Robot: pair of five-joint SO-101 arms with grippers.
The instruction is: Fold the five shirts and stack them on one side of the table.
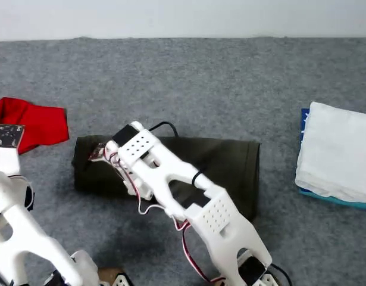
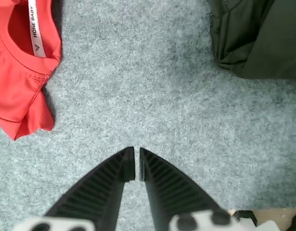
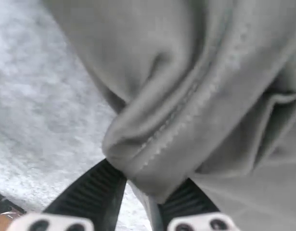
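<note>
The right hand (image 3: 147, 185), pinched tight on a bunched edge of the dark green shirt (image 1: 227, 164) lying mid-table, should draw that edge across smooth and low — keeping the fold square — while the left hand (image 2: 137, 166), closed on nothing, hangs over the table (image 2: 138, 86) beside it.

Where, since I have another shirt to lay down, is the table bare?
Widest: the table behind the green shirt. Also the gap between it and the white stack. The patch between red shirt and green shirt lies under the left gripper. Crowded in front, where the right gripper clamps the green shirt.
</note>
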